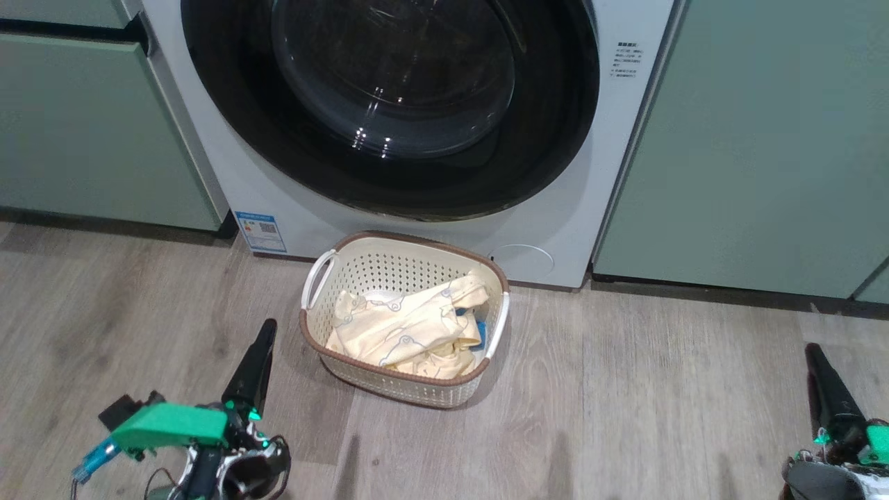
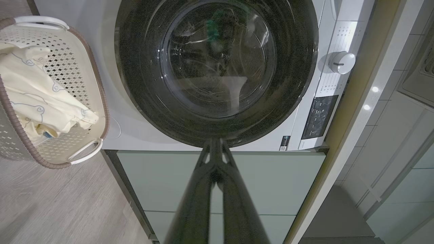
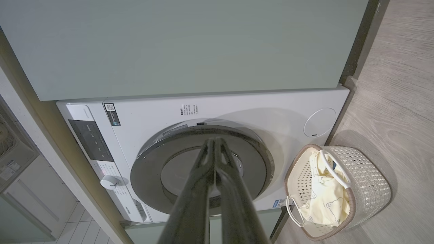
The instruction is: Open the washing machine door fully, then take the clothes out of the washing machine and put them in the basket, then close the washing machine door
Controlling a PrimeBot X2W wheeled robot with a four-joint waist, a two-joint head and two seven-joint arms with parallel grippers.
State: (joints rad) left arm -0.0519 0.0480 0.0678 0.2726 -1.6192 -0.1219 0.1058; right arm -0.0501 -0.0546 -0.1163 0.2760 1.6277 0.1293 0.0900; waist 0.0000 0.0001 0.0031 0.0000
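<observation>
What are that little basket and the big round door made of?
The basket looks like moulded cream plastic, matte, with rows of punched holes and a brown rim. The washing machine door seems glossy black plastic around a clear glass bowl, judging by its sharp reflections; I can't be sure.

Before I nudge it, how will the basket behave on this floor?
The basket is perforated plastic holding only soft clothes, so it is probably light. Low and wide on the smooth floor, it should slide rather than tip.
</observation>
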